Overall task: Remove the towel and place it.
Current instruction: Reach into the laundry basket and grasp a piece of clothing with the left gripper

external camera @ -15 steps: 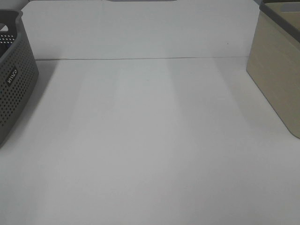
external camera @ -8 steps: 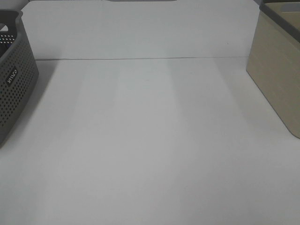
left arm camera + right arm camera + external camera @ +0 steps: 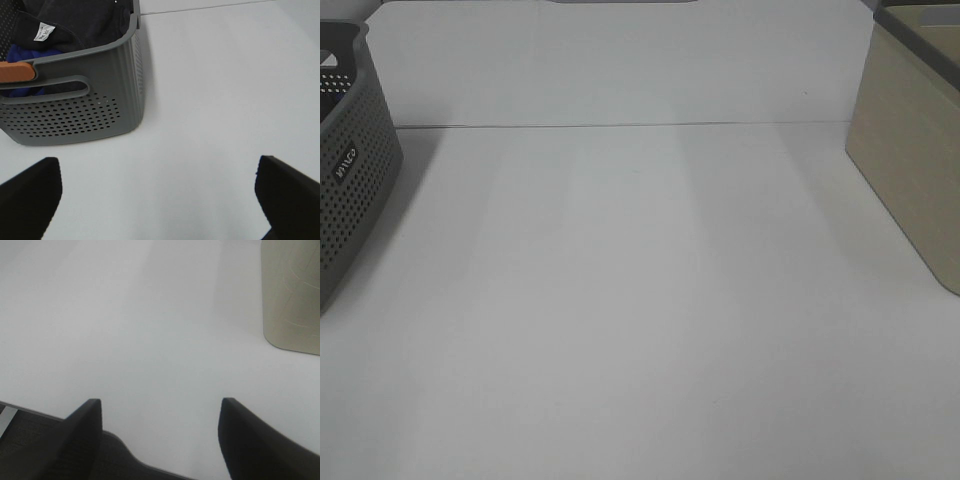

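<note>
Jaws wide and empty on left gripper [image 3: 160,200] and right gripper [image 3: 160,412]; towel [image 3: 82,22] sits in grey basket [image 3: 75,117] (removal not yet started).

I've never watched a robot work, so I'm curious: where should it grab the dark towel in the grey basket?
Probably the bunched cloth beside the white tag, coming down from above through the open top of the basket. The towel lies crumpled inside, and the perforated walls block any sideways reach.
</note>
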{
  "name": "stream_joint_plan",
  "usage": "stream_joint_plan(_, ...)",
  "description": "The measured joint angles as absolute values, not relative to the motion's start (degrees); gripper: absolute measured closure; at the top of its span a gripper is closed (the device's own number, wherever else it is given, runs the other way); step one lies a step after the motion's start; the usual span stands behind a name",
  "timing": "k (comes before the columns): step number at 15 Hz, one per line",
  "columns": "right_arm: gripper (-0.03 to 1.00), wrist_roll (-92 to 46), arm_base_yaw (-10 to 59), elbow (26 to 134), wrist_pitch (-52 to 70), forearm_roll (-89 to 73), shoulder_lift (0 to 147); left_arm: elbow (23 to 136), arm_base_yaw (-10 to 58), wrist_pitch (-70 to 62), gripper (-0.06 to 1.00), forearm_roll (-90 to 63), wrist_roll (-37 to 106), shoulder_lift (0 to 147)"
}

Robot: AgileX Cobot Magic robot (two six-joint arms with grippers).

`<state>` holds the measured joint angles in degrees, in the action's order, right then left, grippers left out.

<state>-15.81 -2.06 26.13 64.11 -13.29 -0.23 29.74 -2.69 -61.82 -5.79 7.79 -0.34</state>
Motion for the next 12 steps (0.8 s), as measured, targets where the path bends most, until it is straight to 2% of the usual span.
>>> stream_joint_plan(3, 0.30, -15.8, -2.1, 26.1, 64.1, -13.3, -0.2, 29.7, -2.7, -61.8, -0.05, -5.8, 8.8, -0.3)
stream_joint_plan(5, 0.30, -15.8, -2.1, 26.1, 64.1, -13.3, -0.2, 31.1, -2.7, -63.7, -0.05, -8.1, 15.5, 2.6)
stream_joint_plan(9, 0.30, -15.8, -2.1, 26.1, 64.1, -13.3, -0.2, 39.4, -2.7, -67.0, -0.05, -8.9, 26.1, 18.7)
stream_joint_plan(10, 0.30, -15.8, -2.1, 26.1, 64.1, -13.3, -0.2, 46.3, -2.7, -67.8, -0.05, -7.6, 33.6, 30.3)
stream_joint_plan(12, 0.30, -15.8, -2.1, 26.1, 64.1, -13.3, -0.2, 52.4, -2.7, -69.2, -0.05, -6.9, 39.2, 39.1)
